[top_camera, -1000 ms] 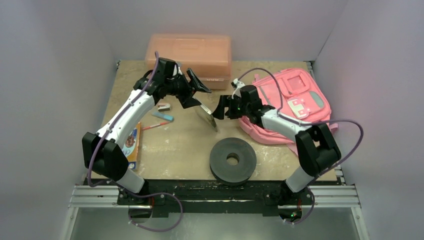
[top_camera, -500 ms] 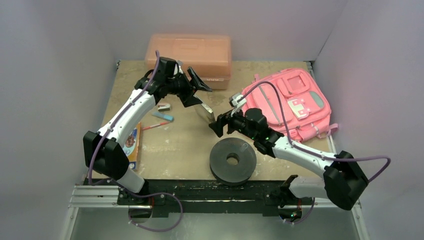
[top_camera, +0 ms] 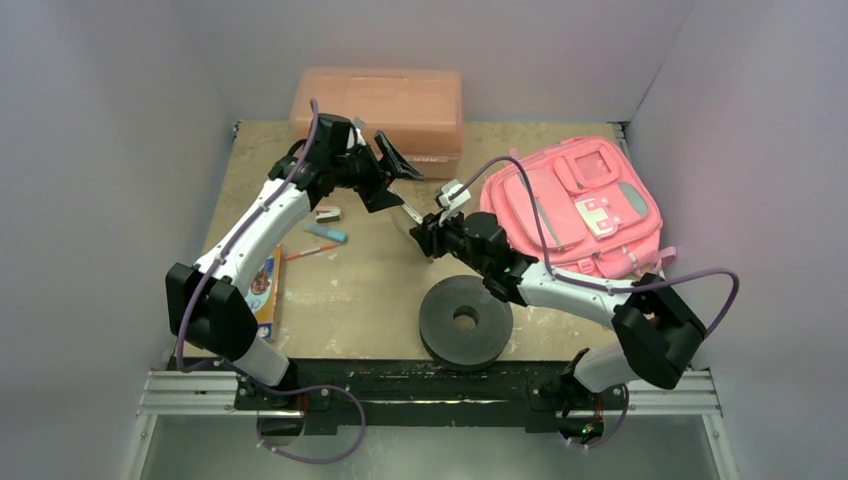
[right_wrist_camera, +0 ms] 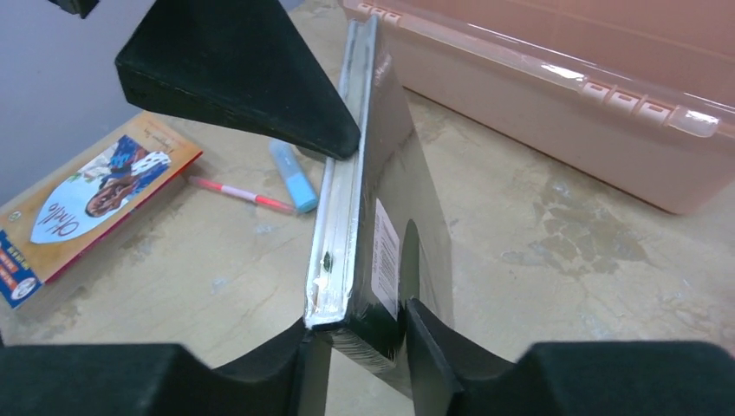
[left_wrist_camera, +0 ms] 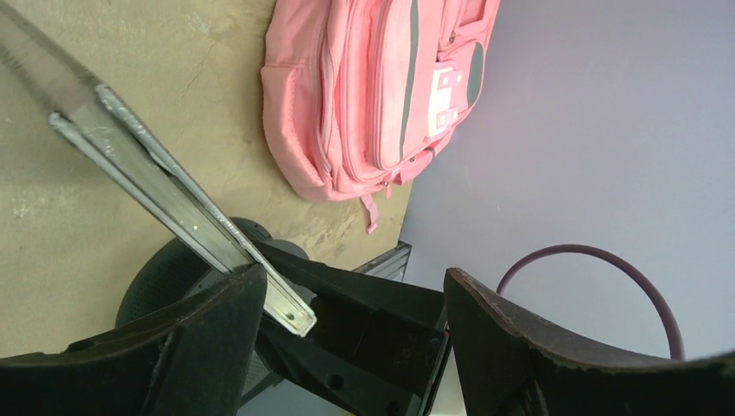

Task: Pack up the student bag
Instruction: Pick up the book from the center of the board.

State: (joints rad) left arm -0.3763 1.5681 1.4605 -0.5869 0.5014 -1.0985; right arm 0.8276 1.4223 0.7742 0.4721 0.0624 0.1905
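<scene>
A thin black shrink-wrapped book (top_camera: 411, 213) stands on edge above the table between both arms. My right gripper (right_wrist_camera: 360, 316) is shut on the book (right_wrist_camera: 368, 217), one finger pressed on each face of its near end. My left gripper (left_wrist_camera: 351, 282) is open and wide. The book's silver edge (left_wrist_camera: 156, 182) rests against its left finger only, and the other finger stands well apart. From above, the left gripper (top_camera: 395, 175) is at the book's far end and the right gripper (top_camera: 425, 237) at its near end. The pink student bag (top_camera: 575, 205) lies flat at the right, closed.
A salmon plastic box (top_camera: 380, 105) sits at the back. A black disc (top_camera: 465, 320) lies near the front edge, under the right forearm. At the left lie a colourful book (top_camera: 263, 285), a blue marker (top_camera: 326, 232), a red pen (top_camera: 310, 251) and a small stapler (top_camera: 327, 213).
My right arm rose a little and turned beside the black book and its jaws closed on the book's near end. The left arm stayed at the far end of the book.
</scene>
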